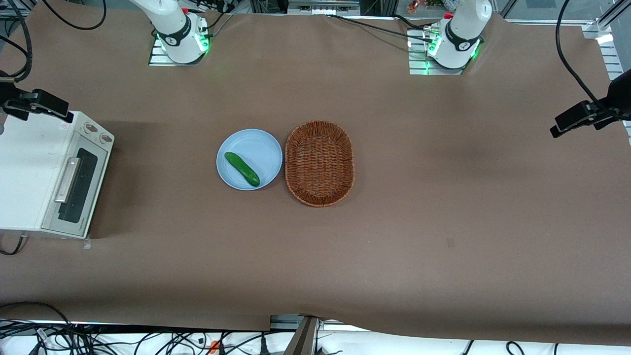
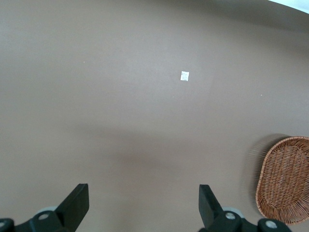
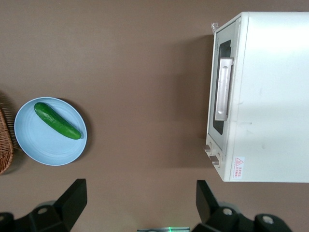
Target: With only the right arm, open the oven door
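1. Black fingers [image 3: 72, 200] of the tool [image 3: 140, 203], spread apart, show in the right wrist view and the front view, high above the brown surface [image 3: 145, 72].
2. Below the tool: closed oven door [image 3: 221, 89], silvery frame, dark glass, bar handle [image 3: 222, 88].
3. Front view adds the oval woven basket [image 1: 319, 163] beside the round blue plate [image 1: 256, 148] holding a glossy cucumber [image 1: 242, 169].

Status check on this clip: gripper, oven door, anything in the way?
Black two-finger gripper open, high above table, empty. Silvery glass-windowed oven door shut, bar handle untouched. Nothing blocking the door.
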